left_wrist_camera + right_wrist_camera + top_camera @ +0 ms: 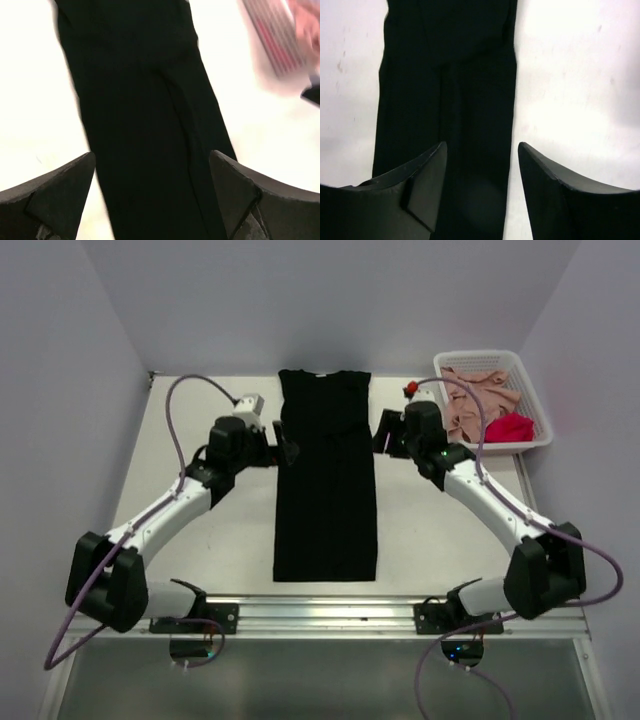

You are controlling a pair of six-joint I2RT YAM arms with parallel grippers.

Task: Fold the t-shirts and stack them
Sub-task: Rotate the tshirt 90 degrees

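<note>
TOP VIEW: A black t-shirt [326, 480] lies flat mid-table [430, 530] as a long narrow strip, collar at the far end, hem toward the arm bases. Sides look already folded in, prob. so the strip can next be doubled end to end. The arms reach in from opp. sides, level w/ the shirt's upper part. The left gripper [288, 452] sits just beside one long edge and the right gripper [380, 436] just beside the other. A white basket [478, 356] in the far right corner holds pink t-shirts [480, 400] and a red t-shirt [510, 427], not yet folded, well apart from the strip.

LEFT WRIST: The left gripper [152, 155] hangs over the black t-shirt [145, 100], fingers spread wide w/ nothing between them. A lengthwise crease runs down the cloth. The tips don't touch the fabric. The basket [272, 40] shows as a blur, top right.

RIGHT WRIST: The right gripper [481, 146] has its fingers apart but less widely, holding nothing. The black t-shirt [450, 75] lies below, bare table either side. There is no contact w/ the cloth.
</note>
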